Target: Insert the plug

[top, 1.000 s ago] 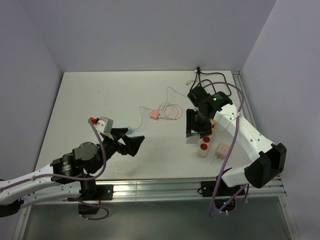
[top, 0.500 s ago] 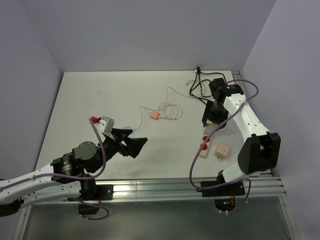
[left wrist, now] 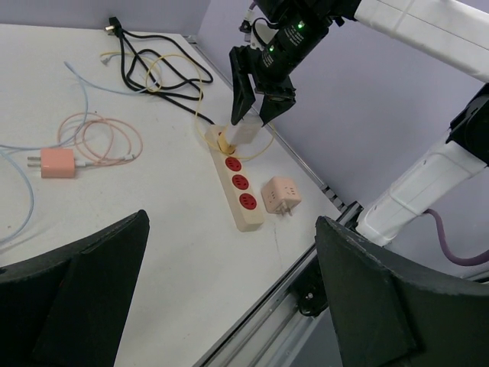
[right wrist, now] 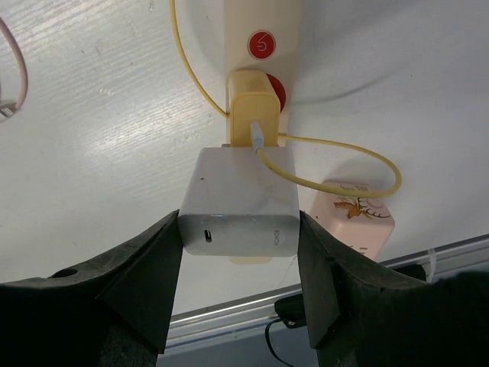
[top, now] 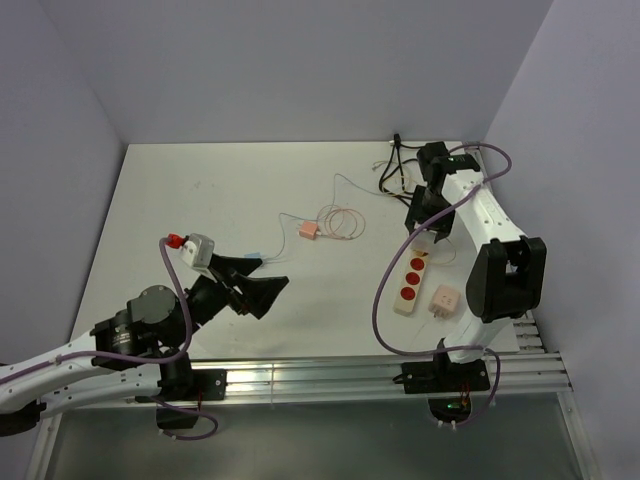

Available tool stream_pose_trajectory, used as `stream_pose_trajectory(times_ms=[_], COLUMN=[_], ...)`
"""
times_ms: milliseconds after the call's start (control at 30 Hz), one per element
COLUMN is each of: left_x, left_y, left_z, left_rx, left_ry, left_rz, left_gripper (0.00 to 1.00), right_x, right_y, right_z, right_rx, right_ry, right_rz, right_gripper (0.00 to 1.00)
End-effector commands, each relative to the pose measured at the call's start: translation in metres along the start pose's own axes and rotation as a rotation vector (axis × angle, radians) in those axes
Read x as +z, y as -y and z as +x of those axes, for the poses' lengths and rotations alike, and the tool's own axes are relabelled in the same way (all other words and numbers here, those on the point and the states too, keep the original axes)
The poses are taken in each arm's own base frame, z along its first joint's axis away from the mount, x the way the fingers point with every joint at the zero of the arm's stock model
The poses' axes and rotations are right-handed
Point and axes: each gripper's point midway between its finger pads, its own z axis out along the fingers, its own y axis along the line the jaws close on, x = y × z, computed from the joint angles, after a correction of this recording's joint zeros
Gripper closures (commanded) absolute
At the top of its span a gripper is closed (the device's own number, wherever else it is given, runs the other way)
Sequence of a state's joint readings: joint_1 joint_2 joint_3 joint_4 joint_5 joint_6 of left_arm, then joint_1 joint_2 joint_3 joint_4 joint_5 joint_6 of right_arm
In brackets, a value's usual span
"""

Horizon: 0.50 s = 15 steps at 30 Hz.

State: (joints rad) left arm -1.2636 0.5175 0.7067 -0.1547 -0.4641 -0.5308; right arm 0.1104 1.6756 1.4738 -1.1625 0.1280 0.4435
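I've swung the right gripper (right wrist: 239, 229), clamped on the plug (right wrist: 239, 200), over the strip's (top: 411, 282) far end — insertion's near; left gripper (left wrist: 229, 284) gapes wide.

White charger block (right wrist: 239, 202) upright, clamped between right gripper (right wrist: 239, 223) jaws, over end of power strip (left wrist: 248, 218). Strip cream with red sockets, flat below jaws. Yellow plug (right wrist: 254, 107) seated in strip, just past block.
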Motion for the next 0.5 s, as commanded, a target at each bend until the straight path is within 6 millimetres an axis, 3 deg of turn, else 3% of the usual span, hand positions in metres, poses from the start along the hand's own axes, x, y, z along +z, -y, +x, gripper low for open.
stream_pose_trajectory(times_ms=[0, 233, 467], left_x=[-0.003, -0.005, -0.004], left_y=[0.007, 0.007, 0.005], left_z=[-0.013, -0.013, -0.008], left_rx=[0.012, 0.035, 0.041], left_ry=[0.031, 0.024, 0.01], left_rz=[0.032, 0.036, 0.036], left_gripper=[0.05, 0.05, 0.05], right_x=[-0.002, 0.011, -0.001], right_y=[0.002, 0.003, -0.007], right_z=[-0.012, 0.007, 0.024], right_rx=[0.011, 0.022, 0.016], right_ry=[0.042, 0.004, 0.015], right_rz=[-0.008, -0.037, -0.116], right_gripper=[1.0, 1.0, 1.0])
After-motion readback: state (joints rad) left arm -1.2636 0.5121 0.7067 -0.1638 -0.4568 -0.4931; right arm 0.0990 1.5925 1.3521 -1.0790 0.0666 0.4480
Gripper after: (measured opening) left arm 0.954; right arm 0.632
